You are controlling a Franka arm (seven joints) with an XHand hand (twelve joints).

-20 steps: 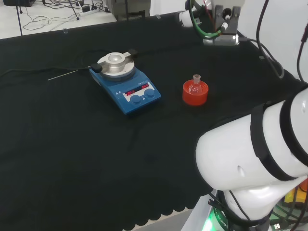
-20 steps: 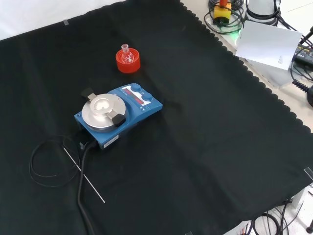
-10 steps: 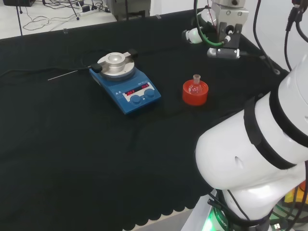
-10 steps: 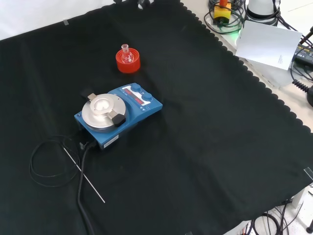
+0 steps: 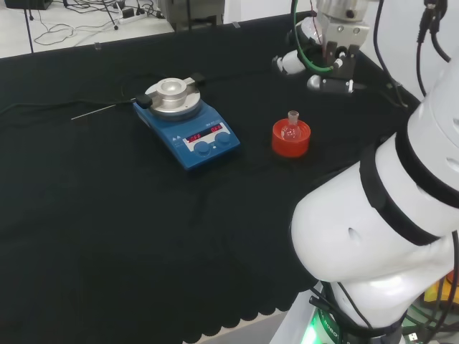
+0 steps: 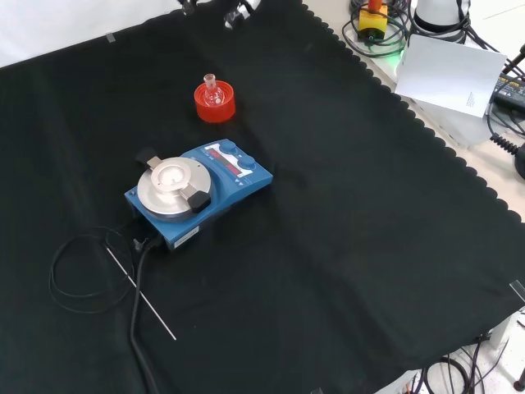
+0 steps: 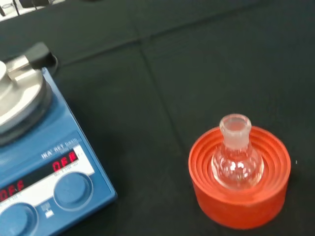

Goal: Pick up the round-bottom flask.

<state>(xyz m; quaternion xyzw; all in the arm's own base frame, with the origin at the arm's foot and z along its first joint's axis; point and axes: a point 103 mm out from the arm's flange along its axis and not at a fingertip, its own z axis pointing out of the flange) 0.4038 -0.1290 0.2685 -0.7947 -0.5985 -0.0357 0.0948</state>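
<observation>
Approach is underway: the small clear glass round-bottom flask [image 7: 237, 160] is sitting upright in its red ribbed ring stand [image 7: 240, 189], beside the blue hotplate stirrer [image 5: 188, 126]. The hand is open and empty. Next, it needs lowering around the neck.

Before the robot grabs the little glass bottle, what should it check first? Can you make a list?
1. Round-bottom flask sits upright in its red ribbed stand: ok.
2. Flask neck is free, nothing over it: ok.
3. Blue stirrer plate stands apart from the stand, leaving room on that side: ok.
4. Hand is holding nothing: ok.
5. Hand is over the flask: not ok; in the head view it is beyond the flask and off to the right.
6. Fingers opened wide enough for the flask: ok.
</observation>
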